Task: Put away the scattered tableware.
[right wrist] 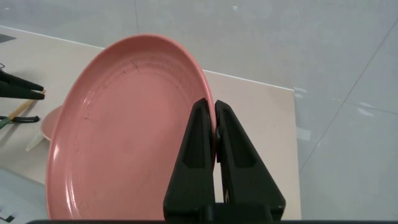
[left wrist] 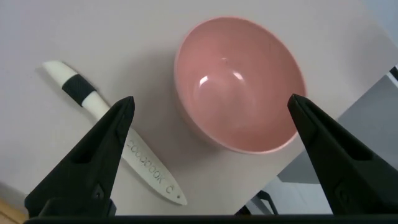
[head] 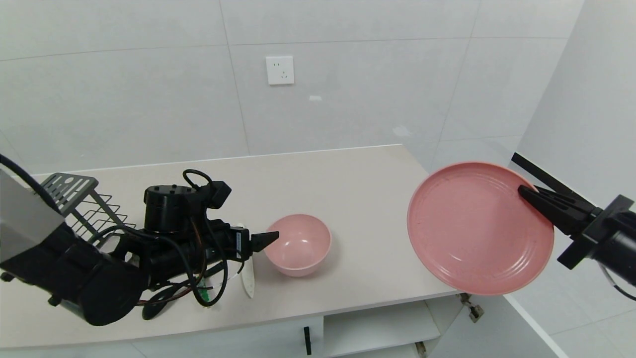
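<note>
Hovering left gripper (left wrist: 211,99) spread wide beside round pink plastic bowl (head: 298,243) on beige countertop (head: 348,179), over white black-banded knife (left wrist: 118,140), black wire rack (head: 79,199) behind. Pinching rim of large round pink ridged plate (head: 479,226) in right gripper (right wrist: 215,121), tilted in air off counter's right end.

On the pale counter (head: 357,199) were set a pink bowl (head: 298,244) and a white knife (head: 248,284) just beside it — a wire rack (head: 74,191) was stood at the left end.
</note>
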### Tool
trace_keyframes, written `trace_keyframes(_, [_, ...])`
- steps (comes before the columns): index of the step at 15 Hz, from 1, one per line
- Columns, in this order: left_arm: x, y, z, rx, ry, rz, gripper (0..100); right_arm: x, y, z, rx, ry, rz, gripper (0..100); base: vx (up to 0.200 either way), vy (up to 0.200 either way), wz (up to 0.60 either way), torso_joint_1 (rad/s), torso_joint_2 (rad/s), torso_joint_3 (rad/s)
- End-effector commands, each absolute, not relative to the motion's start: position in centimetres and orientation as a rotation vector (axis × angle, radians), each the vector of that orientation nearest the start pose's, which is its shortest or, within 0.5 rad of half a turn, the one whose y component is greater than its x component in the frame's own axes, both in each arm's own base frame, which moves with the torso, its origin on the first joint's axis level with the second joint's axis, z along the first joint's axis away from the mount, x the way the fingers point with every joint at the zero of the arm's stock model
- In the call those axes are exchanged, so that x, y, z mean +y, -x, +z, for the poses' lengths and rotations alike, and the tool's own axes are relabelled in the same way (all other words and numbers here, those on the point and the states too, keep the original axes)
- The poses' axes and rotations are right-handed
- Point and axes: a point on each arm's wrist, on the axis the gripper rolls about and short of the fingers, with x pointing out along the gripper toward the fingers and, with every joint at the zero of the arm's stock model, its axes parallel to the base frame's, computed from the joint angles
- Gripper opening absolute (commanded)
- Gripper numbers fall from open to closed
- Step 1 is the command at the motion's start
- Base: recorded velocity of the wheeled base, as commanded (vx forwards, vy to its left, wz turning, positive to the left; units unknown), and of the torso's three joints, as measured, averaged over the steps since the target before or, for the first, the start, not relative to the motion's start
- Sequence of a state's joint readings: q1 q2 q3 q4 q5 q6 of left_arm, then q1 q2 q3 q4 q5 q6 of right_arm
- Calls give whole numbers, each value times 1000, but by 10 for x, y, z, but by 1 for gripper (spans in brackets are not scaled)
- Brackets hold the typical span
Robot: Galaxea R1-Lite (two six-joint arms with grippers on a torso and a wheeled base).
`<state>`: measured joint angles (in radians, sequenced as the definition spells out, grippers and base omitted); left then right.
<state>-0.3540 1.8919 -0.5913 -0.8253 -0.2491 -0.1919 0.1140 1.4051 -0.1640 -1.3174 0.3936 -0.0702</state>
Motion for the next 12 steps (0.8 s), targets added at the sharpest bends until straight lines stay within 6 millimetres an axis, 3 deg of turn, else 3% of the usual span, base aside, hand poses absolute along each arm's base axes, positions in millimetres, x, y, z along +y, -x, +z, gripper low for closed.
trace_keyframes(1, [-115, -291, 74, 574, 151, -542, 100, 29, -177, 162, -93, 80, 505, 0, 0, 0, 0, 0, 0, 0])
trace_keyframes(6, [-125, -305, 52, 543, 142, -530, 100, 29, -178, 161, -86, 78, 507, 0, 0, 0, 0, 0, 0, 0])
trace_keyframes(9, [-129, -315, 53, 526, 147, -530, 100, 29, -179, 159, -76, 77, 507, 0, 0, 0, 0, 0, 0, 0])
trace_keyframes(12, [-133, -329, 43, 533, 148, -526, 100, 29, -179, 158, -72, 77, 507, 0, 0, 0, 0, 0, 0, 0])
